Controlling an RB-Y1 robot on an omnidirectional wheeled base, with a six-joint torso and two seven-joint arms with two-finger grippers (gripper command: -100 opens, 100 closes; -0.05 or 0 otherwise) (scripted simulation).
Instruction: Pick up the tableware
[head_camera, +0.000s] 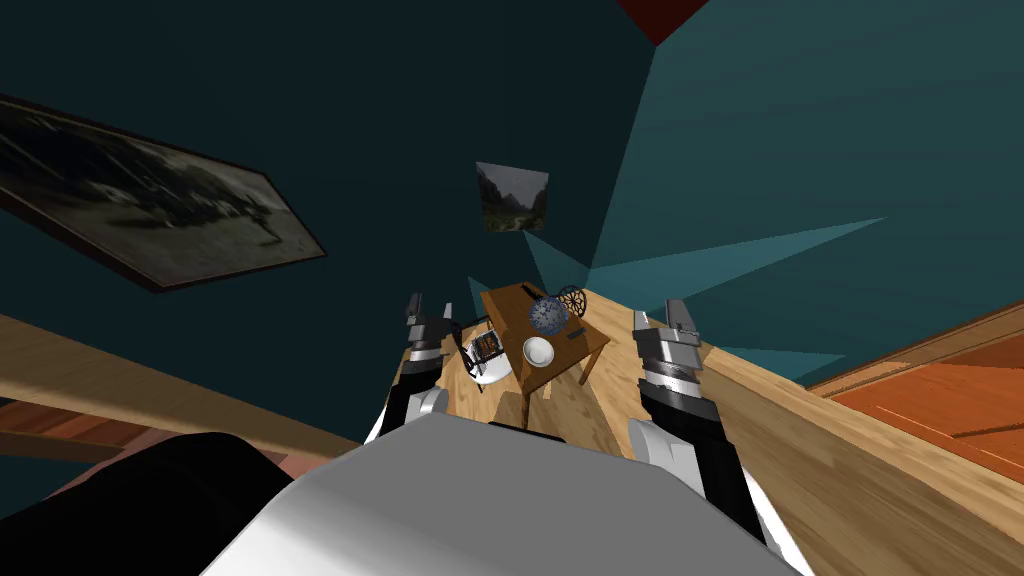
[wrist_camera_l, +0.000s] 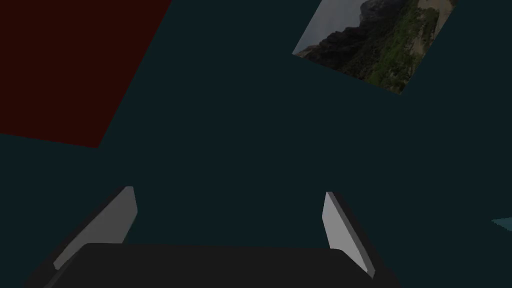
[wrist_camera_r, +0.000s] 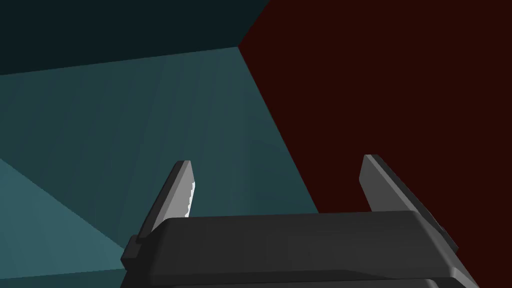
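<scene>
White bowl (head_camera: 538, 351) upright, mouth up, on small wooden table (head_camera: 508, 316)

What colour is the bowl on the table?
The bowl is white, clearest in the head view.

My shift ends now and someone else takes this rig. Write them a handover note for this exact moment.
Left tool: open, empty, held up in front of the chest.
Right tool: open, empty, held up the same way.
The white bowl sits near the closest corner of the small wooden table ahead, next to a blue patterned ball. Both tools are well short of the table.
Done: nothing is grasped yet.
Left: probably move closer, lower one arm to the bowl, grip it and lift.
</scene>
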